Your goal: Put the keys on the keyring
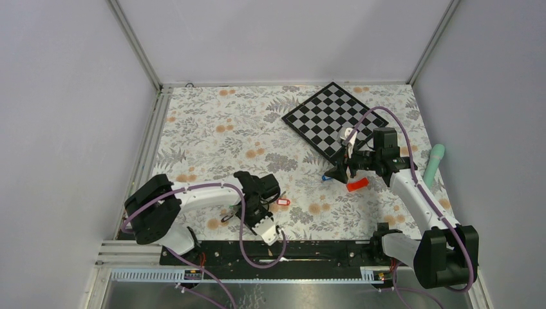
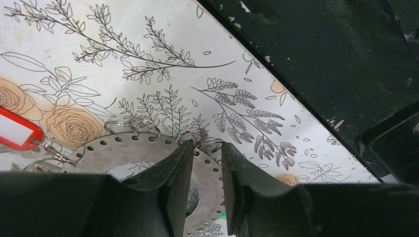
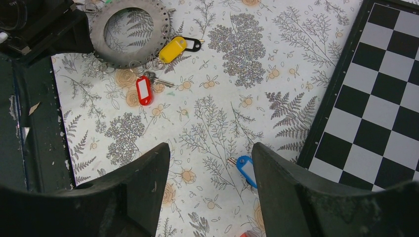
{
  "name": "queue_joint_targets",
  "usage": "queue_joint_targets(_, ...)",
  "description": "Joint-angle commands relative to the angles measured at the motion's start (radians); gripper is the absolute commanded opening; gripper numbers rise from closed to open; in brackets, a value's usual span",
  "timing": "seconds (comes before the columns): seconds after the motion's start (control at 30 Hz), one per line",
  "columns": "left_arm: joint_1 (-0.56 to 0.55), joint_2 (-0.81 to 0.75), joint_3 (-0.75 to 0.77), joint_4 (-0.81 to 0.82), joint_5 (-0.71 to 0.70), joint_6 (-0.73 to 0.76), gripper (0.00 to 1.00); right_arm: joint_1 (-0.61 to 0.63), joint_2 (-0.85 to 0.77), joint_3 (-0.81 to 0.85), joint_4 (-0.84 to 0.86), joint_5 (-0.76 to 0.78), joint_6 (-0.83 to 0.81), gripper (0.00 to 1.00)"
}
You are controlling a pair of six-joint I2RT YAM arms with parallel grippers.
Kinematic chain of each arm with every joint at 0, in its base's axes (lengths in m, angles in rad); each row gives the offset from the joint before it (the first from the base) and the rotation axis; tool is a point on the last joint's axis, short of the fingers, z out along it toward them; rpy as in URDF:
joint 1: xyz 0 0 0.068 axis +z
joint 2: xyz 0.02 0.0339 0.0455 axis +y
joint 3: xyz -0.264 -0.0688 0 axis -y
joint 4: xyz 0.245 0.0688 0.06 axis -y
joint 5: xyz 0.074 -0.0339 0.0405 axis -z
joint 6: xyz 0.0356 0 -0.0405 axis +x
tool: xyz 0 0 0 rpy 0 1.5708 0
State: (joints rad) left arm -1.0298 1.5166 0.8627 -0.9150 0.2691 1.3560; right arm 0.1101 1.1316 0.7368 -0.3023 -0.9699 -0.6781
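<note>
Jaws of the left gripper straddle the keyring, grip unclear. The right gripper, parted, overhangs the blue-tagged key, keyring at eleven o'clock.

no legible text, number, brand or sign in any view.

- red key tag, far ahead and left of the right claw: white label window, no writing made out. the left wrist view shows the same tag to the left of the left claw, also unreadable.
- blue key tag, just inside the right claw's right finger: white window, too small to read.
- chequered board, ahead and right of the right claw: plain squares, no figures legible on the border.
</note>
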Motion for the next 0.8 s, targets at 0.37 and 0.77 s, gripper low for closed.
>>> queue_joint_targets(0.37,-0.034,-0.019,-0.026,-0.008,0.015,0.040,0.26,-0.012,-0.011,-0.005,0.020,-0.037,0.000,0.70)
queue_joint_targets(0.77,-0.057,-0.017,0.007,0.000,0.017,0.000,0.04,-0.016,-0.008,-0.006,0.023,-0.043,0.005,0.70)
